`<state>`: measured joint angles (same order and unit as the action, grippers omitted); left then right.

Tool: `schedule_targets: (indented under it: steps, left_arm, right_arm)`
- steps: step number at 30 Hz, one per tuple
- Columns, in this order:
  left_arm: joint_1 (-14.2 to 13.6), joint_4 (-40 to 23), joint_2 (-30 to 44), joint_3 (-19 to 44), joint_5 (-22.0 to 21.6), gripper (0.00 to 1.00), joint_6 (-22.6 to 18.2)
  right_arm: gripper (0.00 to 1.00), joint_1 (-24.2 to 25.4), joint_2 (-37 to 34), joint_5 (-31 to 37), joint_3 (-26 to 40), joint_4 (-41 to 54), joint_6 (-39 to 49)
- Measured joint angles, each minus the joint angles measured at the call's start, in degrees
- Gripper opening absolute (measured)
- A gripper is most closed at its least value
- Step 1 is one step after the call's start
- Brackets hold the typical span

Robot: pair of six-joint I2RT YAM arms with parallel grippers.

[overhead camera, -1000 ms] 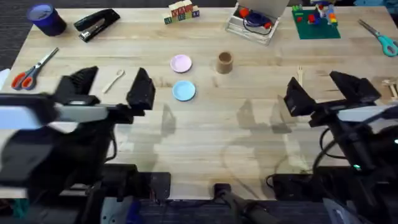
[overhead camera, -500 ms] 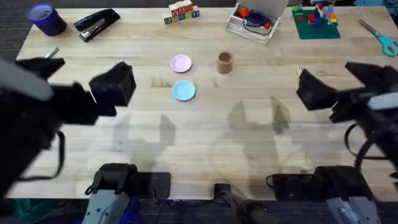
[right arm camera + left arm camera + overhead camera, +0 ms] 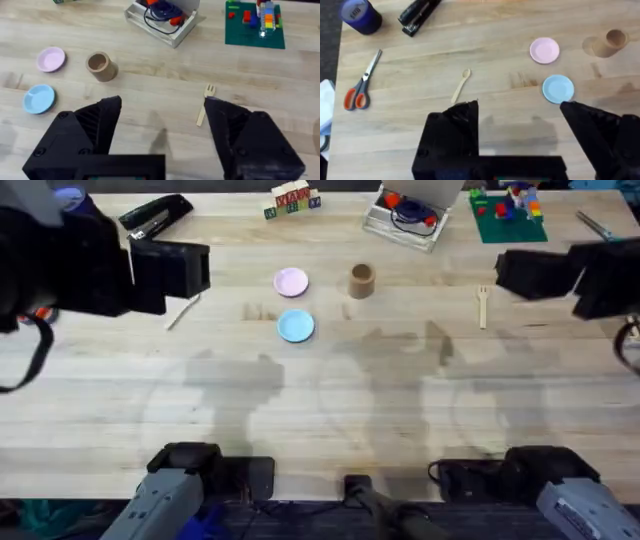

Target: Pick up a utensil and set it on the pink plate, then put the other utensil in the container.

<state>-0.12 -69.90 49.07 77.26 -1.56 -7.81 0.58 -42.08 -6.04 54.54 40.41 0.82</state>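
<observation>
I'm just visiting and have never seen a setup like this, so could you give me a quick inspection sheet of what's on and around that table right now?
Surface: pale wooden table.
Job's things: wooden spoon and wooden fork lie flat on the table, untouched; pink plate bare; brown cup upright beside it.
Clutter: blue plate, stapler, red-handled scissors, blue tub, clear box, green brick board, lettered blocks.
Grippers: left gripper open over the table near the spoon; right gripper open near the fork.
Cables: dark wires at the arm bases.
Surroundings: dark floor, blue and teal items past the table's edges, a white item at its left.
</observation>
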Motion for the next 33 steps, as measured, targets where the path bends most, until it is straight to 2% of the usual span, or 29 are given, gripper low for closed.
schedule_targets:
  steps: [6, 10, 19, 33]
  left_arm:
    - [0.0, -5.9, 5.7, 5.1, 0.0, 0.993, -0.3]
    - [0.0, -6.4, 7.6, 6.2, -0.5, 0.993, -0.4]
    - [0.0, -7.3, 7.8, 6.3, -3.9, 0.994, -0.4]
    - [0.0, -7.3, 7.8, 6.3, -4.3, 0.993, -0.4]
  right_arm:
    - [0.994, 0.0, -6.1, 0.0, 9.4, 8.0, 0.0]
    - [0.994, 0.0, -8.4, 0.0, 13.1, 11.2, 0.0]
    - [0.996, 0.0, -9.1, 0.0, 13.8, 11.7, 0.0]
    - [0.996, 0.0, -9.1, 0.0, 13.8, 15.0, 0.0]
